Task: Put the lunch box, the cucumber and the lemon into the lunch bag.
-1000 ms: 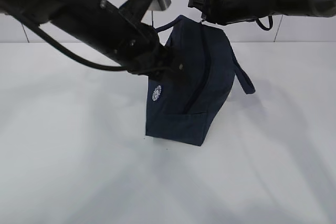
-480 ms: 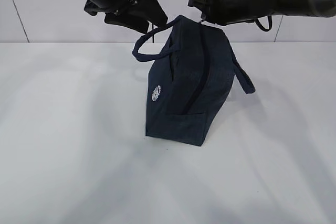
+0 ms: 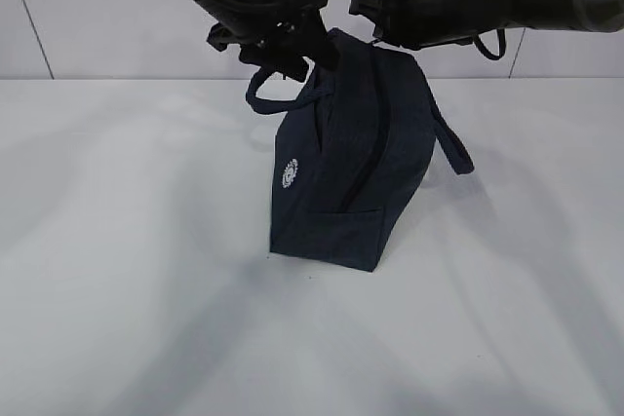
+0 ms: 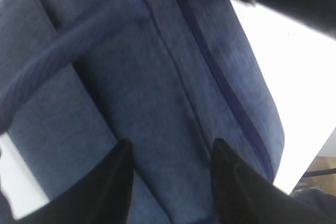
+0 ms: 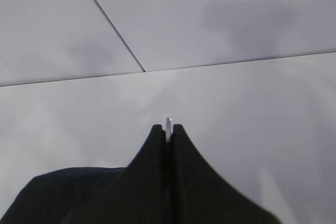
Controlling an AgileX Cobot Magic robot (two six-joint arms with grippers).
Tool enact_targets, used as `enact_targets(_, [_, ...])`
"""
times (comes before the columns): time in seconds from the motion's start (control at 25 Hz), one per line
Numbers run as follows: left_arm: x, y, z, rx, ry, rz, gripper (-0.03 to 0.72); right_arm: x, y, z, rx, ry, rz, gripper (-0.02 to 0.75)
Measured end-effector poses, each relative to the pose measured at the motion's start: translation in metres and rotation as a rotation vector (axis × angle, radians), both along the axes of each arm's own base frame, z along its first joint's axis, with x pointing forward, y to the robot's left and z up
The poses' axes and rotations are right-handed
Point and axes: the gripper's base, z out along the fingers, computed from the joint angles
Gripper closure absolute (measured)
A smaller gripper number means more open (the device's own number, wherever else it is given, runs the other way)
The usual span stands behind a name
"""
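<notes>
The navy lunch bag (image 3: 356,163) stands upright on the white table, its zipper line (image 4: 220,77) running along the top. My right gripper (image 3: 370,26) sits at the bag's top end, shut on a thin metal zipper pull (image 5: 168,123) that pokes out between its fingertips. Just left of it, my left gripper (image 3: 304,57) hovers at the bag's upper side beside the near handle (image 3: 263,94). In the left wrist view this gripper (image 4: 170,166) stands open with navy fabric filling the gap; contact cannot be told. The lunch box, the cucumber and the lemon are out of view.
The white tabletop (image 3: 127,270) spreads around the bag, with a pale wall (image 3: 78,17) behind it. The bag's second handle (image 3: 453,148) hangs down on the right side. Both dark arms reach in from opposite sides above the bag.
My left arm has left the bag's lower left side, risen slightly and moved across to the bag's top by the near handle. The right gripper and the bag have stayed put.
</notes>
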Motion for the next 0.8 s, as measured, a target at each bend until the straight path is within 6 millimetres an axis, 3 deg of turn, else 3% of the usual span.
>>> enact_targets(0.36, [0.009,-0.009,-0.018,-0.027,0.068,-0.012,0.346,0.000,0.000,0.000,0.000,0.002,0.000,0.721])
enact_targets(0.48, [0.009,-0.009,-0.019,-0.022,0.079,-0.019,0.449,0.000,0.000,0.000,0.000,0.002,0.000,0.721])
enact_targets(0.64, [0.006,-0.008,-0.020,0.004,0.089,-0.046,0.659,0.000,0.000,-0.001,0.002,0.007,-0.001,0.721])
enact_targets(0.8, [0.003,-0.005,-0.022,0.043,0.095,-0.086,0.692,-0.001,0.000,-0.001,0.002,0.015,-0.001,0.721])
